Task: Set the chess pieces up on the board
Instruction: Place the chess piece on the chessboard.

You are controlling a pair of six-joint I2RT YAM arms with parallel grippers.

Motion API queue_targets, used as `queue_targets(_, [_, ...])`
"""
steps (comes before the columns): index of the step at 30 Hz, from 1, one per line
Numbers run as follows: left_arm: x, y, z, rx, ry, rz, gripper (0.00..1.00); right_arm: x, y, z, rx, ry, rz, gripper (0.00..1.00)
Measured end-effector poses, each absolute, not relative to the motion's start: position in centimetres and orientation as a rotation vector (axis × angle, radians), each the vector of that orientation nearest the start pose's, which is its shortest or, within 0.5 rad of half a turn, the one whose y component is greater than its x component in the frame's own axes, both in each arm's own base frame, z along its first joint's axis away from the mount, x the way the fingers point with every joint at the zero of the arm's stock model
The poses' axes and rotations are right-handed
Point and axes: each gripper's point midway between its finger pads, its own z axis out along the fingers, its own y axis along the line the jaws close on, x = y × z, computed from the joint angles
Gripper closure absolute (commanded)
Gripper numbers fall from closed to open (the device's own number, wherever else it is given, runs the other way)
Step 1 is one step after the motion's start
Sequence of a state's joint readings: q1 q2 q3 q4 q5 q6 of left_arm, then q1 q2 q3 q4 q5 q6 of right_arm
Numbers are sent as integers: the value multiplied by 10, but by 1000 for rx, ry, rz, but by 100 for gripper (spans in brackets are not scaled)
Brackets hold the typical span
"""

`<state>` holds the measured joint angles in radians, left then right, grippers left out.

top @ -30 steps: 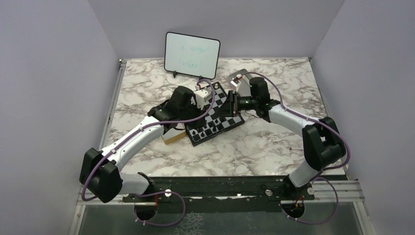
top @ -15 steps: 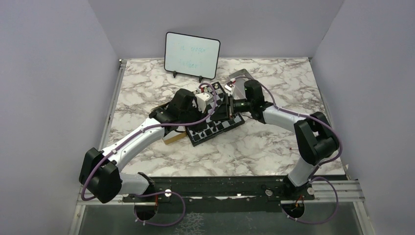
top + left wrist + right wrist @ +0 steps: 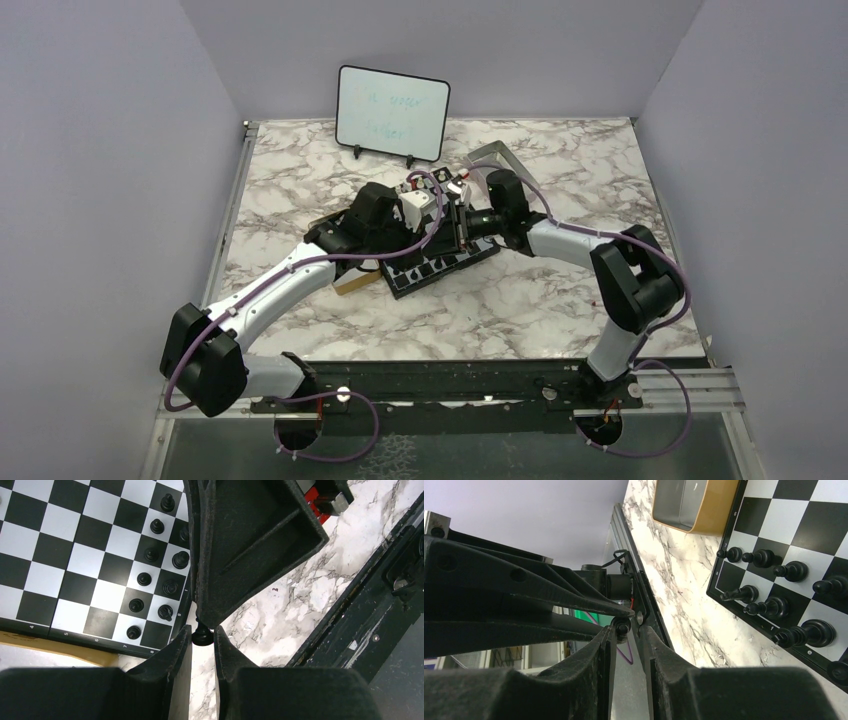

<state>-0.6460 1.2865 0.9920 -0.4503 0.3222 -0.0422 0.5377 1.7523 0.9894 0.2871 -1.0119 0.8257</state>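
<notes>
The right arm swings left over the far right of the board [image 3: 65,530], bringing the right gripper [image 3: 626,630] up against the left gripper [image 3: 202,639]. Its jaws narrow around the black chess piece [image 3: 202,632] pinched there. Behind the arm, more of the grey tray [image 3: 490,152] now shows.

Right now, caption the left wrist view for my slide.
Left gripper pinches a black chess piece beside the board, right gripper opposite.

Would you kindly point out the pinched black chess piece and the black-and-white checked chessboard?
Small black chess piece [image 3: 202,635]: left wrist view, its round base.
Black-and-white checked chessboard [image 3: 85,560]: left wrist view, an empty square.
</notes>
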Motion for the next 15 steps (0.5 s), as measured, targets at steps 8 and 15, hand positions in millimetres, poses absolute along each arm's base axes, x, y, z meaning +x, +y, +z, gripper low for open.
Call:
queue_targets(8, [241,-254,159,871,2215,-712,82,256,349,158,-425,2300,1826,76])
queue_targets(15, [241,-255,159,873,2213,-713,82,255,352,160,-421,2275,1867,81])
